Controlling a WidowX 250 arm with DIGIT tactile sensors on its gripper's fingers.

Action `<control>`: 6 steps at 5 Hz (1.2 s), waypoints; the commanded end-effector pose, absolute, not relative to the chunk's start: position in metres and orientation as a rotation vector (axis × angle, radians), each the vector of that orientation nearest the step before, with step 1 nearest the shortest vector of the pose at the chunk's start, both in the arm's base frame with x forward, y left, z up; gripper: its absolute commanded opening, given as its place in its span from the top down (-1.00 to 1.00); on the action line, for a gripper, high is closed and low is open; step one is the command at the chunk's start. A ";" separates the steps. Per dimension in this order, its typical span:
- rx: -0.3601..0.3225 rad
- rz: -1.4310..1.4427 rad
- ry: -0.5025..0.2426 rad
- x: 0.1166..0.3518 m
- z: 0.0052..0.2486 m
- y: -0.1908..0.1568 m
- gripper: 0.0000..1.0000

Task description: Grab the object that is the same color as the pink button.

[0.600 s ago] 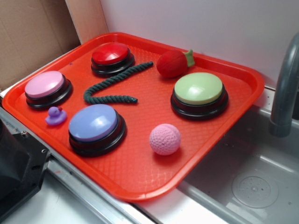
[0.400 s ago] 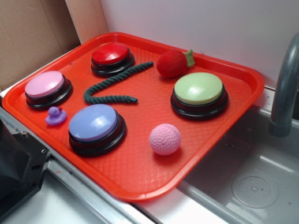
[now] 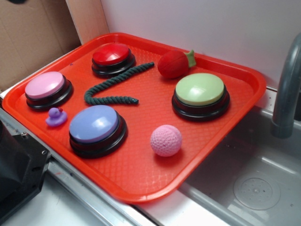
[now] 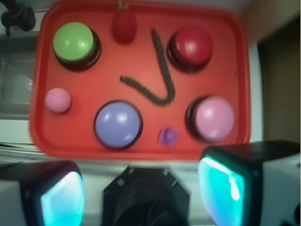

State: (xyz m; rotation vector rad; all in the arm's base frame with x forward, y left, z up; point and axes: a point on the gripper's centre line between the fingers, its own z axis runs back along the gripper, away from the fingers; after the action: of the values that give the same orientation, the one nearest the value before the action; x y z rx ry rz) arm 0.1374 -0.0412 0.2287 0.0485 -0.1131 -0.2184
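Note:
The pink knitted ball (image 3: 166, 140) lies on the red tray (image 3: 141, 181), near its front right part; in the wrist view it (image 4: 58, 100) sits at the tray's left side. The pink button (image 3: 45, 85) stands at the tray's left edge and shows in the wrist view (image 4: 214, 117) at the lower right. My gripper (image 4: 141, 188) is open and empty, its two cyan pads (image 4: 221, 190) wide apart. It hangs high above the tray's near edge, far from the ball. In the exterior view only a dark sliver (image 3: 11, 1) shows at the top left corner.
On the tray are a lavender-blue button (image 3: 95, 125), a red button (image 3: 112, 55), a green button (image 3: 200, 90), a purple duck (image 3: 56, 117), a red plush strawberry (image 3: 174, 64) and a dark green rope (image 3: 115, 84). A sink basin (image 3: 254, 188) with a grey faucet (image 3: 287, 84) lies to the right. A black robot base (image 3: 16, 174) is at the lower left.
A dark sliver of the arm has come into the top left corner of the exterior view. Nothing on the tray has moved.

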 end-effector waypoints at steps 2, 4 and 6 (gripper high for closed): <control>0.144 -0.997 -0.098 0.183 0.144 -0.150 -1.00; 0.111 -1.129 -0.019 0.180 0.078 -0.183 -1.00; 0.125 -1.137 0.032 0.177 0.046 -0.181 -1.00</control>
State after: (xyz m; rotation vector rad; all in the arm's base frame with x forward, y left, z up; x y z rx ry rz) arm 0.1898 -0.1762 0.0396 0.1330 0.0727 -1.1364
